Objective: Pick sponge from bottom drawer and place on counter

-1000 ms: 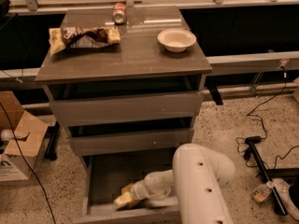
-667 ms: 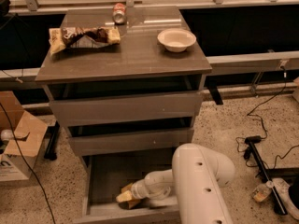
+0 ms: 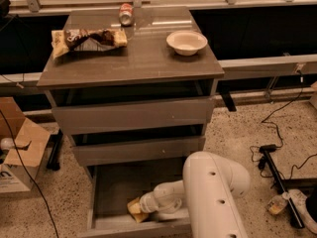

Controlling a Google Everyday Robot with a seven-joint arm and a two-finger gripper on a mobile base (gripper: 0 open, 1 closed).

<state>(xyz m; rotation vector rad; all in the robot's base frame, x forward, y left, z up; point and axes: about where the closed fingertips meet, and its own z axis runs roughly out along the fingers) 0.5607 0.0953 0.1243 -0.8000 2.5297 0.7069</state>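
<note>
The bottom drawer [image 3: 106,192] of the grey-brown cabinet is pulled open. The pale-yellow sponge [image 3: 134,208] lies inside it near the front. My white arm reaches down into the drawer from the right, and my gripper [image 3: 141,206] is at the sponge, against its right side. The counter [image 3: 143,58] is the flat top of the cabinet, above the two upper drawers.
On the counter lie a yellow-brown snack bag [image 3: 86,39] at the left, a white bowl [image 3: 186,42] at the right and a red can [image 3: 126,14] at the back. A cardboard box [image 3: 20,152] stands on the floor at left. Cables and a tool [image 3: 272,162] lie at right.
The sponge and my gripper have barely moved inside the bottom drawer. The arm's pose has changed little.
</note>
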